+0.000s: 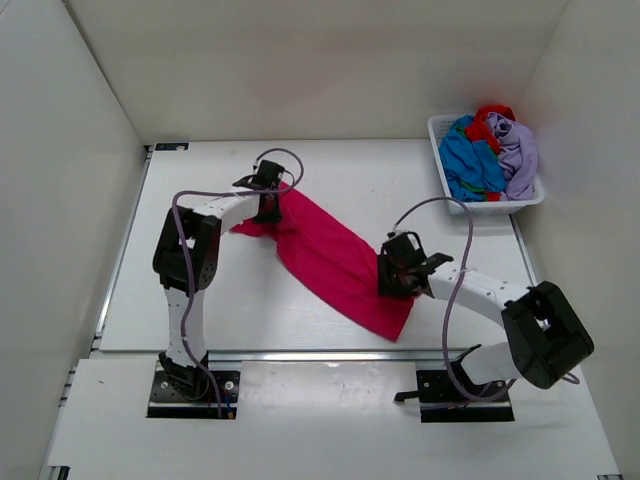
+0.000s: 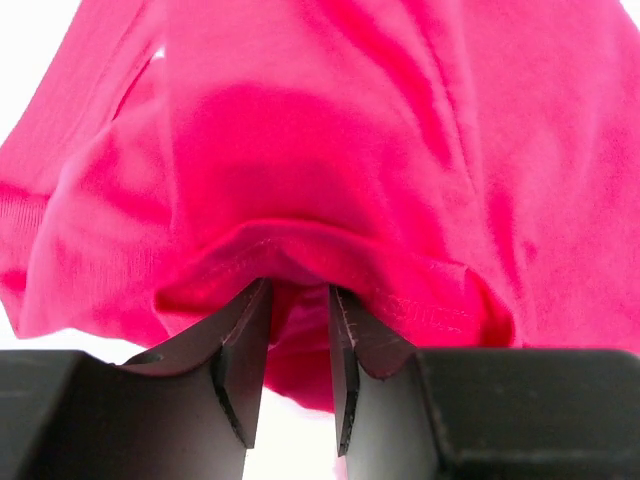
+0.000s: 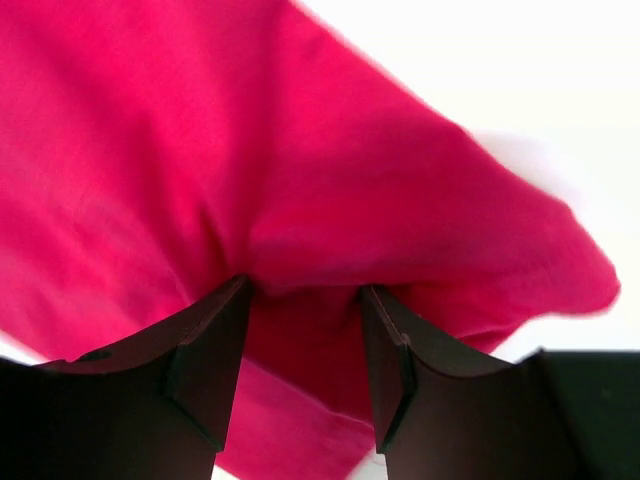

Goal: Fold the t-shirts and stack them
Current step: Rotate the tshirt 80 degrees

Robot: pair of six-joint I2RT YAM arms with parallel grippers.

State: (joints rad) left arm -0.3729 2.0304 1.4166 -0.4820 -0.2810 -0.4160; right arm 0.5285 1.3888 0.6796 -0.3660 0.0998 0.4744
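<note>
A magenta-pink t-shirt (image 1: pixel 325 250) stretches as a long diagonal band across the white table, from the back left to the front right. My left gripper (image 1: pixel 268 205) is part open at its upper left end; in the left wrist view the cloth (image 2: pixel 330 150) bunches over my gripper (image 2: pixel 300 290). My right gripper (image 1: pixel 392 275) is part open at the lower right part, and the cloth (image 3: pixel 250 150) puckers at my gripper (image 3: pixel 305 290). The shirt's end reaches a little past the right gripper toward the table's front edge. Blue (image 1: pixel 470 160), red (image 1: pixel 492 115) and lavender (image 1: pixel 520 155) t-shirts lie piled in the basket.
A white slatted basket (image 1: pixel 437 150) stands at the back right corner of the table. White walls close in the table on the left, back and right. The arm bases are bolted at the near edge.
</note>
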